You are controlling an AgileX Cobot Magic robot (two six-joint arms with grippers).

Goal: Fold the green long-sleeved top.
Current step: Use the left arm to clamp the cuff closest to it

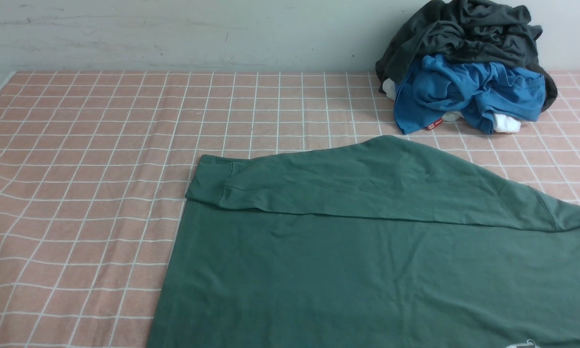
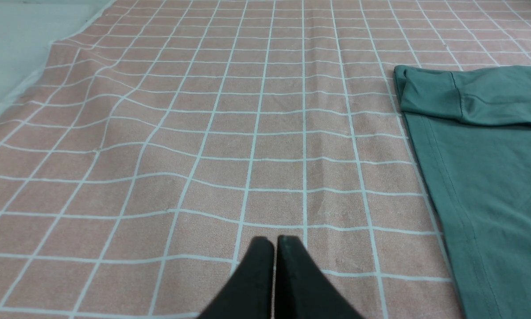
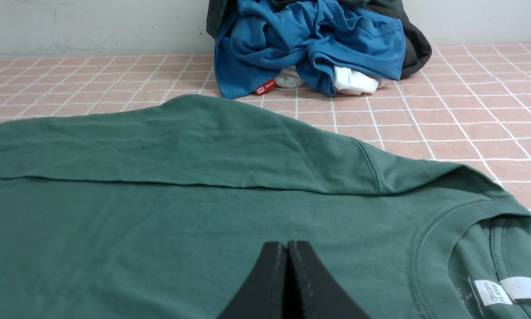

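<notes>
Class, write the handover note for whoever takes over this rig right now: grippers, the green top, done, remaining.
Green long-sleeved top: flat on the pink checked sheet, collar to the robot's right.
Left gripper: shut, empty, over the sheet beside the top's hem.
Right gripper: shut, empty, over the top's body near the collar.
Done: far sleeve folded across the body.
To do: near side out of view; body folds likely remain.
Blue garment and dark grey garment piled behind; leave them.
</notes>
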